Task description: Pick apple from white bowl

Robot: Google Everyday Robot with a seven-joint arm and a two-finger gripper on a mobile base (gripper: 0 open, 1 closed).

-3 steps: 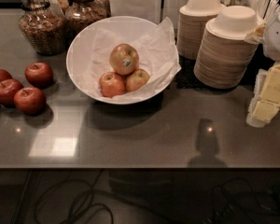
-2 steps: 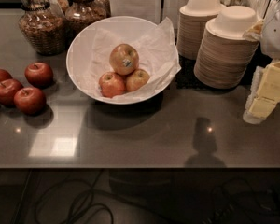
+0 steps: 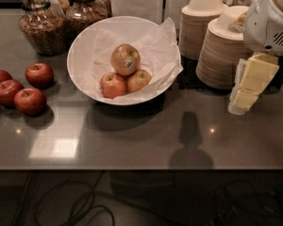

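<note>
The apple (image 3: 125, 59), yellow-red with a small dark-and-white sticker, sits on top of two smaller yellow-red apples (image 3: 114, 84) (image 3: 138, 80) in the white bowl (image 3: 80, 46). The bowl is lined with crumpled white paper (image 3: 162, 46) and stands on the dark counter at the back centre. My gripper (image 3: 241, 100) hangs at the right edge of the view under the white arm housing (image 3: 269, 25). It is well above the counter, well to the right of the bowl and apart from it, and holds nothing that I can see.
Several dark red apples (image 3: 29, 100) lie on the counter at the left. Two glass jars (image 3: 40, 29) stand behind them. Two stacks of off-white disposable bowls (image 3: 219, 55) stand right of the white bowl, close behind my gripper. The counter's front edge (image 3: 132, 167) runs across the lower view.
My gripper and arm have moved left, further into view and closer to the stacks of disposable bowls. The apples and the white bowl have not moved.
</note>
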